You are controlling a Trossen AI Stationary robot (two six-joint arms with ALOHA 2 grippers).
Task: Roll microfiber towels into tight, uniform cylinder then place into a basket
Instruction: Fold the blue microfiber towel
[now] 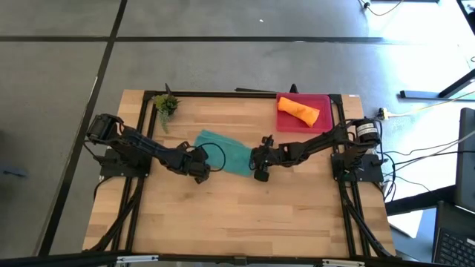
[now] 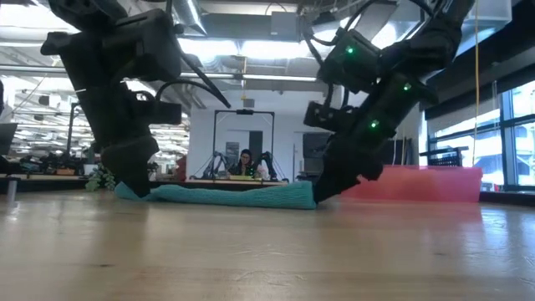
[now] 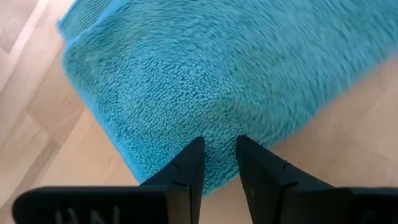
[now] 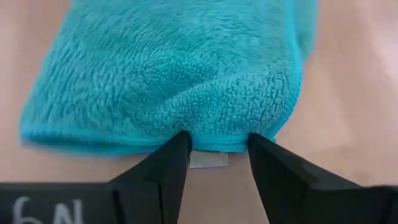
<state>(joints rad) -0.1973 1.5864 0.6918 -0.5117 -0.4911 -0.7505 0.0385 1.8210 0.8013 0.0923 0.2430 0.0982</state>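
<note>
A small green plant [image 1: 165, 104] sits at the far left corner of the wooden bench [image 1: 237, 215]. Far off in the room behind, a person [image 2: 246, 164] sits at another table. Nothing stands between the two arms and the cloth.

The teal towel [image 1: 225, 152] lies in the middle of the bench, folded into a long flat strip. The left gripper [image 1: 200, 170] is down at one end of it. Its fingers [image 3: 186, 171] stand a little apart over the fluffy edge. The right gripper [image 1: 260, 167] is down at the other end. Its fingers [image 4: 168, 165] stand wider apart, and a bunched-up corner of the teal towel, with a small white tag [image 4: 208, 160], sits between them. Both grippers are open at the teal towel, low over the bench.

The orange towel [image 1: 298, 112] is rolled up and lies inside the pink basket [image 1: 323, 99] at the far right corner.

There are two towels, one basket, one plant and two arms.
</note>
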